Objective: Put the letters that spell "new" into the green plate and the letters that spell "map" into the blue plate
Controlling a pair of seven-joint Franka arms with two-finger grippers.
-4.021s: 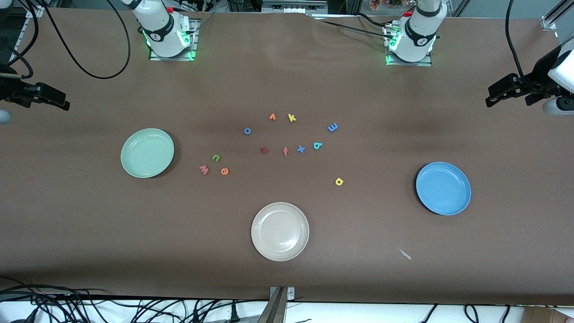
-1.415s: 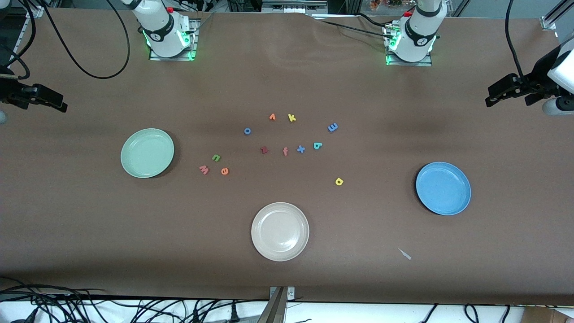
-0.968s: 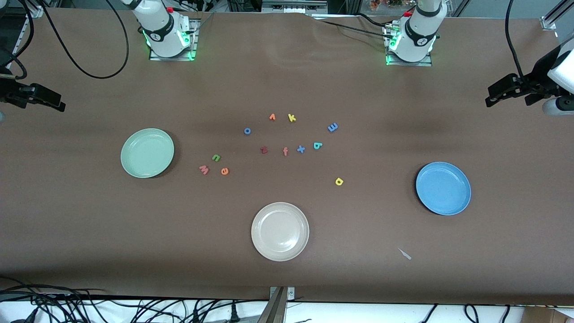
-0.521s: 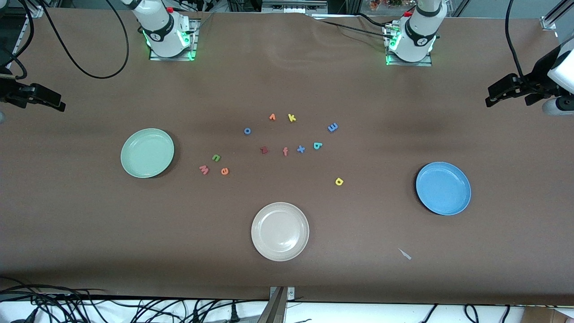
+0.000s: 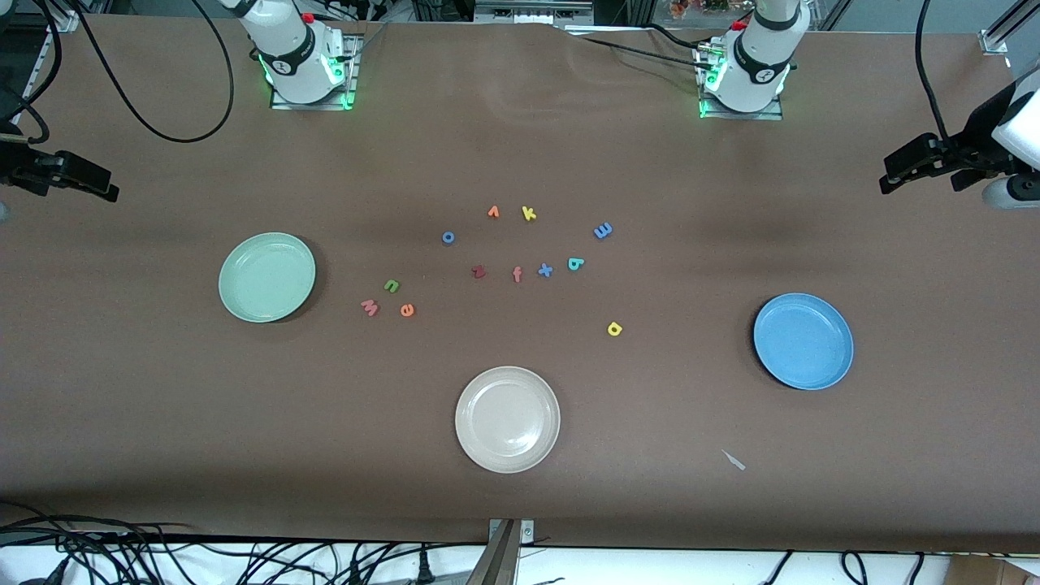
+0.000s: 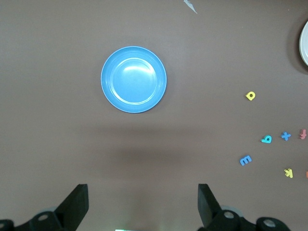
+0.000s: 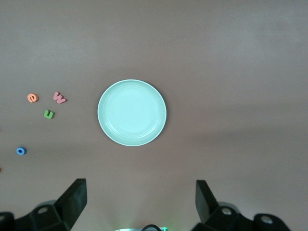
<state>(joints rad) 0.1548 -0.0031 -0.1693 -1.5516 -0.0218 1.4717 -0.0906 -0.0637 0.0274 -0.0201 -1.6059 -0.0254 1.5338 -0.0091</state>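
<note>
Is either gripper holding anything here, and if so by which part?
Nothing is held. The left gripper and right gripper both hang with jaws open and empty, high over the table.

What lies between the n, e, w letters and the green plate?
Nothing visible does. The green n, orange e and pinkish-red w lie on bare table beside the green plate, toward the right arm's end. The other letters and the beige-white plate lie off that path.

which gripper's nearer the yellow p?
Left. The left gripper hangs open over the table past the blue plate from the yellow p; the right gripper, open, hangs by the green plate.
</note>
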